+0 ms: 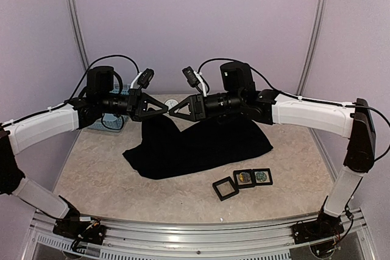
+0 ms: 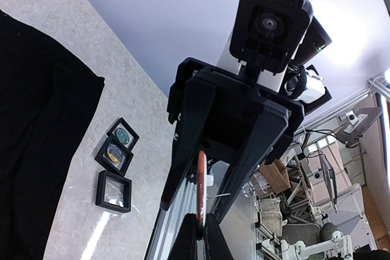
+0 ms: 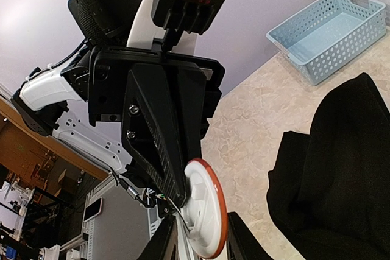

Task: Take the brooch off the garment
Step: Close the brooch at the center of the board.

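Note:
The brooch (image 3: 207,208) is a round disc with an orange-red rim and a white back, held in the air. It shows edge-on in the left wrist view as a brooch (image 2: 201,178) pinched flat between the fingertips of my left gripper (image 2: 202,235), which is shut on it. My right gripper (image 3: 204,243) faces it tip to tip, jaws either side of the disc with narrow gaps. From above, the left gripper (image 1: 163,108) and right gripper (image 1: 175,110) meet above the black garment (image 1: 195,144), which lies crumpled on the table.
A light-blue basket (image 1: 109,123) stands at the back left, empty in the right wrist view. Three small black square frames (image 1: 245,178) lie in a row in front of the garment, two holding round pieces. Metal rails run along the table's near edge (image 1: 183,229).

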Robot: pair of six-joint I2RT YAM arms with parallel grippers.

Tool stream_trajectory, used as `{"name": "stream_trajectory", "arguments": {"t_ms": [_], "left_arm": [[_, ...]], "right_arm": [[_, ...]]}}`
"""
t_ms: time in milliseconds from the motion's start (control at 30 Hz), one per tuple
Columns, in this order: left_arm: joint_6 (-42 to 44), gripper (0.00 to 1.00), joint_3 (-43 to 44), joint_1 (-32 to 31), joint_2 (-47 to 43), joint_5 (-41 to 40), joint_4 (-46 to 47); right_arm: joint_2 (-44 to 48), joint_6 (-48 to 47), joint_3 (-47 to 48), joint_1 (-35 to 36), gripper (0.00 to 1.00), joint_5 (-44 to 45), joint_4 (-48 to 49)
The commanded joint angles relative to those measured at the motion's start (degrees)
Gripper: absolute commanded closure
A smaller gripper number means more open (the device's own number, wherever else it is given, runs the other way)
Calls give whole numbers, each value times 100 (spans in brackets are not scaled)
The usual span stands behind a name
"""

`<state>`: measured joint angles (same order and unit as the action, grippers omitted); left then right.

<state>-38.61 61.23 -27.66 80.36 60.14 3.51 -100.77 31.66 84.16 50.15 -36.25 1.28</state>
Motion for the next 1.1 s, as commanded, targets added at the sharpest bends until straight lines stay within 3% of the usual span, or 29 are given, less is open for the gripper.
{"name": "stream_trajectory", "arguments": {"t_ms": [0,700,1067], "left_arm": [[107,100,-6,-51,-139,55,19],[289,100,44,-124,-178,86,-138],[530,100,222,-220,-110,121,-526]], "right_arm": [[-75,84,94,56,76,65,120],[-89,257,31,50,89,117,298],[-300,231,227,51,90,-345,71]]}}
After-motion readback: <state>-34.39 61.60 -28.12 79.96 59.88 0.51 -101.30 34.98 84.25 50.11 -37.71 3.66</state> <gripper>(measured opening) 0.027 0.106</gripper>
